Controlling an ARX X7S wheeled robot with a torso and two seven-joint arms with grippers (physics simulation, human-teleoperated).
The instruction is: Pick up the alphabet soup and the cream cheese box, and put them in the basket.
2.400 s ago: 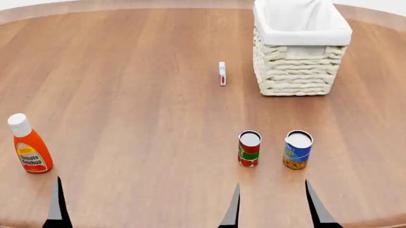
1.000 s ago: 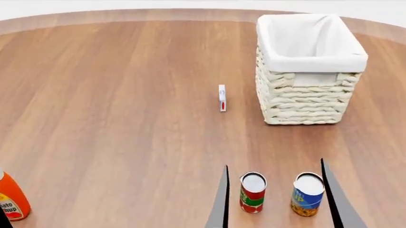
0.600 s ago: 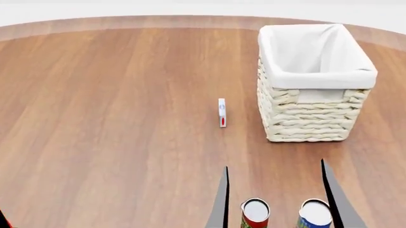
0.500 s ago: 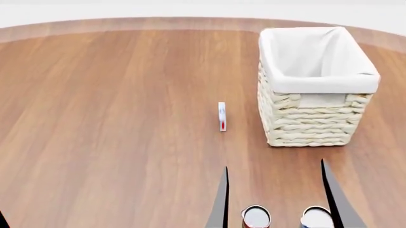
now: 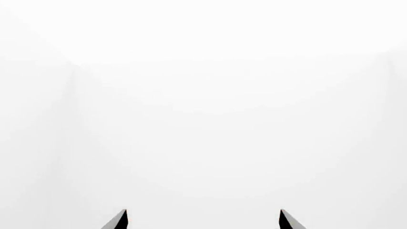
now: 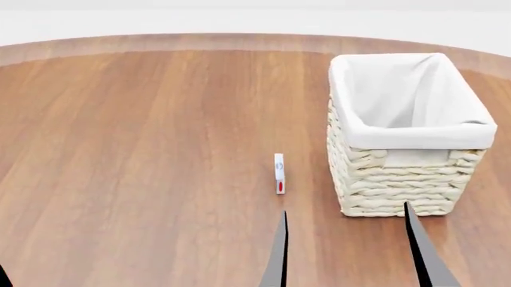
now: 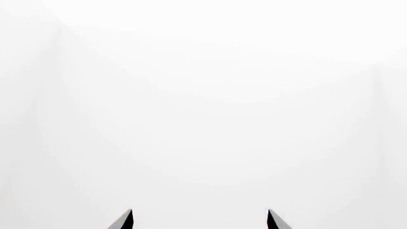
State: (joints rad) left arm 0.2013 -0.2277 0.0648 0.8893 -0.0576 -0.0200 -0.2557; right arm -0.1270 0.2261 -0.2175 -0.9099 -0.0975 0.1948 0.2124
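The cream-white woven basket (image 6: 399,185) with its white cloth liner stands on the wooden table at the right in the head view. Left of it, and apart from it, the small white cream cheese box (image 6: 279,173) stands on its thin edge, red spot at the near end. My right gripper (image 6: 345,209) is open, its two dark fingers rising from the view's bottom edge just short of the basket and the box. My left gripper (image 5: 203,212) is open and empty in its wrist view. My right gripper (image 7: 199,212) holds nothing either. The alphabet soup is out of view.
The round wooden table (image 6: 143,149) fills the head view, its far curved edge (image 6: 160,43) running across the top with white ground beyond. Both wrist views show only plain white past the fingertips.
The head view has shifted forward: the two cans and the ketchup bottle slid out past the bottom edge, and the basket and box sit lower in the frame. The right fingers stay apart.
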